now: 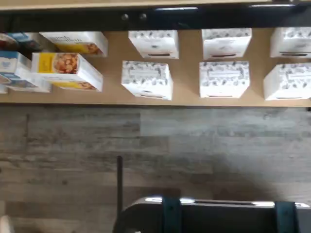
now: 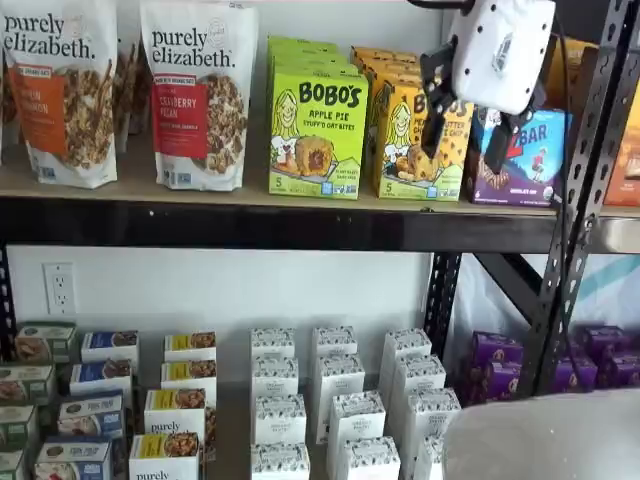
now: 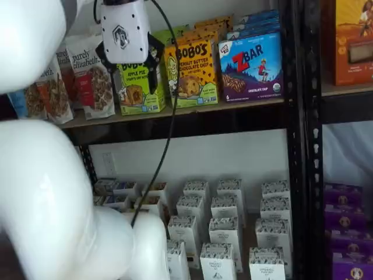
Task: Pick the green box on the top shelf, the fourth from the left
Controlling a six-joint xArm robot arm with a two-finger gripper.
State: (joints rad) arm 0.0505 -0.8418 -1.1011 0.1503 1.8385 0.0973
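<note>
The lime-green Bobo's Apple Pie box (image 2: 316,135) stands upright at the front of the top shelf (image 2: 250,228), with more green boxes behind it. It also shows in a shelf view (image 3: 135,93), partly behind the gripper. My gripper (image 3: 132,79) hangs in front of the shelf, white body above and two black fingers pointing down. A gap shows between the fingers, so it is open and empty. In a shelf view it (image 2: 466,135) overlaps the boxes to the right of the green one. The wrist view does not show the green box.
Two Purely Elizabeth bags (image 2: 200,95) stand left of the green box. A yellow-orange Bobo's box (image 2: 415,150) and a ZBar box (image 2: 520,160) stand to its right. A black upright (image 2: 590,180) is at the right. White cartons (image 1: 146,80) fill the lower shelf. A cable (image 3: 169,116) hangs down.
</note>
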